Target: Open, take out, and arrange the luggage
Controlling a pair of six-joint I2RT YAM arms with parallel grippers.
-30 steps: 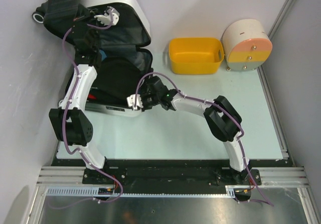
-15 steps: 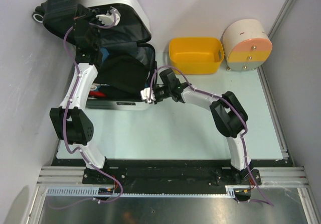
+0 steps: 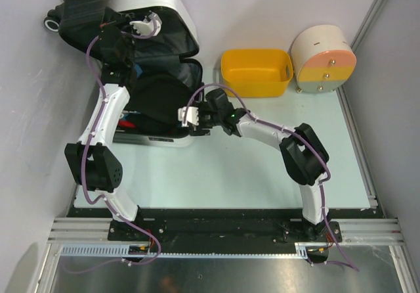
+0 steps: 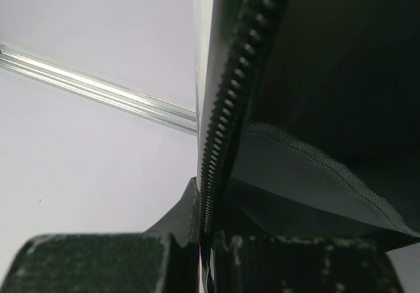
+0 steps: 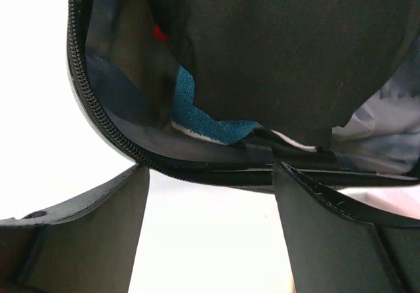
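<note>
Top external view: the table (image 3: 262, 168) carries the luggage (image 3: 157, 140), lying open at its far left corner with the lid (image 3: 167, 40) raised. To its right stand a basket (image 3: 256, 73) and a drawer box (image 3: 323, 60). The left gripper (image 3: 141, 25) is clenched on the lid's zipper edge (image 4: 223, 129). The right gripper (image 3: 188, 117) hangs at the lower shell's right rim, fingers spread, grasping nothing. Inside lie dark fabric and a blue cloth (image 5: 203, 119).
</note>
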